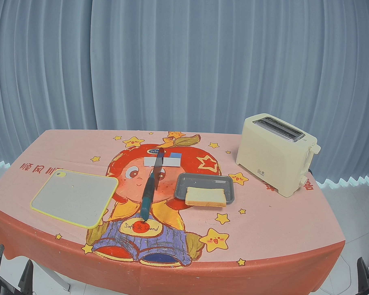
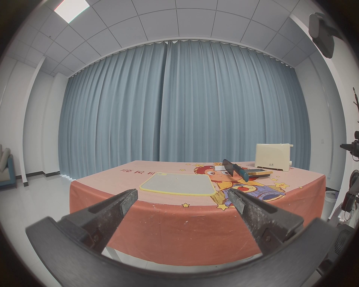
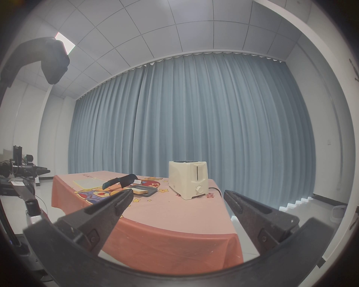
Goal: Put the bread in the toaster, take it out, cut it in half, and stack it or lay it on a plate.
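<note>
Left fingers (image 2: 112, 213) spread wide, grasping nothing, short of the desk's (image 1: 270, 226) near edge; right fingers (image 3: 104, 216) likewise released, off its right corner; the bread (image 1: 205, 196) lies flat at the 6 o'clock edge of a dark tray (image 1: 203, 181); knife (image 1: 150, 185) just at the tray's 9 o'clock; cutting board (image 1: 74, 197) beyond it; toaster (image 1: 275, 152) at the tray's 2 o'clock.

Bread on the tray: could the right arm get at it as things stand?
Probably yes. The bread lies uncovered at the tray's front, toaster behind to its right, knife to its left; the open right gripper hangs off the table's near side, nothing between.
</note>
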